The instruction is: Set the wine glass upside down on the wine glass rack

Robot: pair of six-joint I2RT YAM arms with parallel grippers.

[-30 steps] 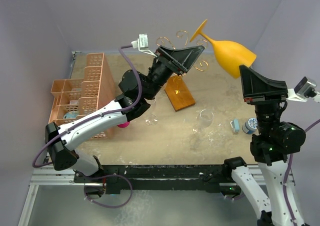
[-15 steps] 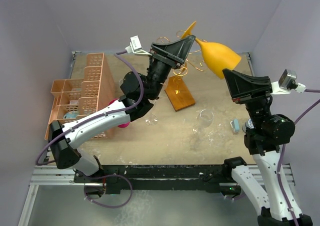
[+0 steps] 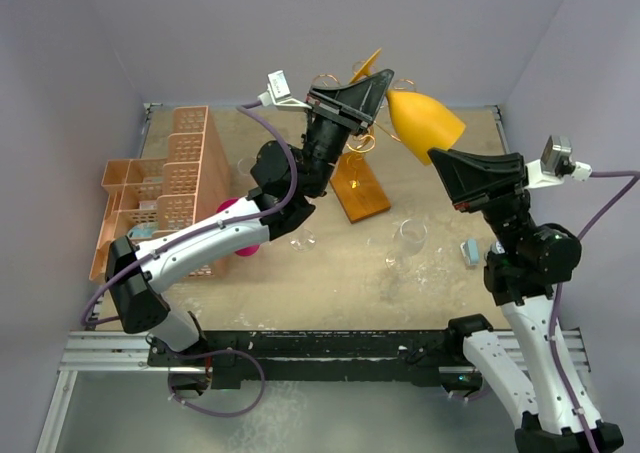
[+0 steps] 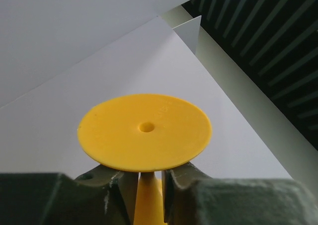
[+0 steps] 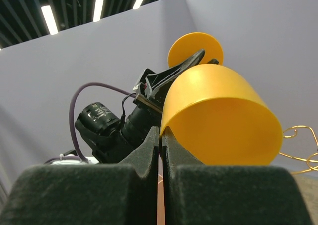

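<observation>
Left wrist | wine glass (image 4: 144,133) aloft over table's (image 3: 330,273) far edge, tilted | left gripper (image 4: 149,185) pinching stem just under foot; right gripper (image 5: 160,140) pressed together on bowl rim | risk: arms moving out of step could twist glass loose, dropping it onto wine glass rack (image 3: 362,191) close by

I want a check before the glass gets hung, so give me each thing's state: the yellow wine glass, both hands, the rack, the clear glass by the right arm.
wine glass: off the table, tilted, foot toward the rack's top.
left hand: shut on the stem under the foot.
right hand: shut on the bowl's rim.
wine glass rack: upright, partly hidden by the left hand.
clear glass: standing on the table, untouched.
</observation>
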